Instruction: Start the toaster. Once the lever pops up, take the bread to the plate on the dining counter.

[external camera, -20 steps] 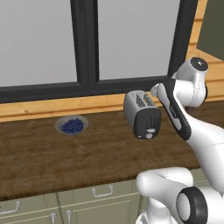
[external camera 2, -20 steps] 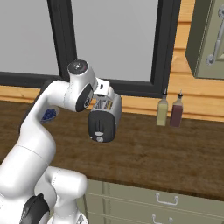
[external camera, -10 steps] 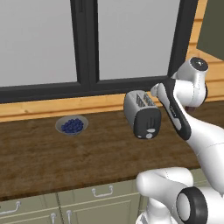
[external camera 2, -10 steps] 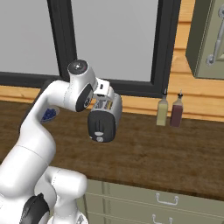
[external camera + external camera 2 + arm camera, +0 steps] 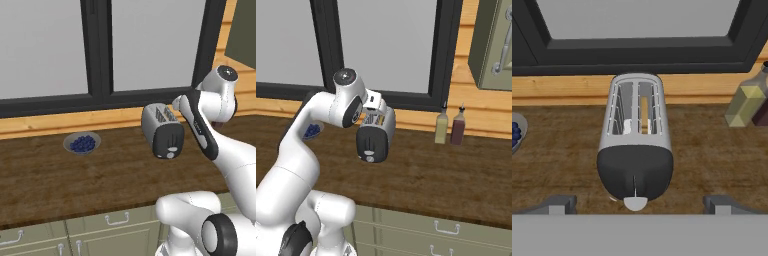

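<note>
The silver-grey toaster (image 5: 635,150) stands on the dark wood worktop (image 5: 50,180), its black end face toward me with the round silver knob (image 5: 635,202) low on it. A thin vertical slot runs above the knob; I cannot make out the lever on it. The bread (image 5: 644,114), a tan slice, sits down in the right-hand slot. My gripper (image 5: 640,205) hovers above the near end of the toaster (image 5: 376,137), open, its fingertips (image 5: 559,204) wide apart and empty. My own arm partly covers my hand from the left. The plate and the dining counter are out of view.
A grey bowl of blueberries (image 5: 81,143) sits to the toaster's left. Two bottles (image 5: 449,127) stand against the wooden ledge to its right. A dark-framed window (image 5: 100,50) runs behind, and a wall cabinet (image 5: 496,45) hangs at upper right. Handled cabinet doors (image 5: 115,232) line the worktop's front.
</note>
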Controlling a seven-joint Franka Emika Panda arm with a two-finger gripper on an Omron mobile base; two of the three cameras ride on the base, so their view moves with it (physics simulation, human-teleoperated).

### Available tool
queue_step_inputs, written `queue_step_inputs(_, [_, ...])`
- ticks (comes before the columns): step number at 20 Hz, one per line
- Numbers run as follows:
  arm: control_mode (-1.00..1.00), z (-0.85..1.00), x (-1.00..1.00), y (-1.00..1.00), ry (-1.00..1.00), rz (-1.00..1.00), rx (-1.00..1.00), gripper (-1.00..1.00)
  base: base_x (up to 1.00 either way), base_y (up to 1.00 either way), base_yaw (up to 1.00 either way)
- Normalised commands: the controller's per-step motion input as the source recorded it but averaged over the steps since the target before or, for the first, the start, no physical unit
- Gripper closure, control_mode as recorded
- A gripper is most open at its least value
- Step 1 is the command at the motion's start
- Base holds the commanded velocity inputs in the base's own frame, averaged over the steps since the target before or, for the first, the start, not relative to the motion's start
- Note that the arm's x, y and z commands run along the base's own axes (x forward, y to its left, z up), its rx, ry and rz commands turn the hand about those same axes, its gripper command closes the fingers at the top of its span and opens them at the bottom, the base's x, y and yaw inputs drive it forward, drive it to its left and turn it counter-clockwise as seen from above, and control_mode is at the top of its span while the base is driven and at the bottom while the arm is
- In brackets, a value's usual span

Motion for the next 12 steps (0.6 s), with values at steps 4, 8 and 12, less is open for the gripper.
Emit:
queue_step_inputs(4, [-1.0, 0.0, 0.0, 0.0, 0.0, 0.0, 0.0, -1.0, 0.0, 0.0, 0.0])
queue_step_inputs(8, [-1.0, 0.0, 0.0, 0.0, 0.0, 0.0, 0.0, -1.0, 0.0, 0.0, 0.0])
queue_step_inputs(12, [-1.0, 0.0, 0.0, 0.0, 0.0, 0.0, 0.0, -1.0, 0.0, 0.0, 0.0])
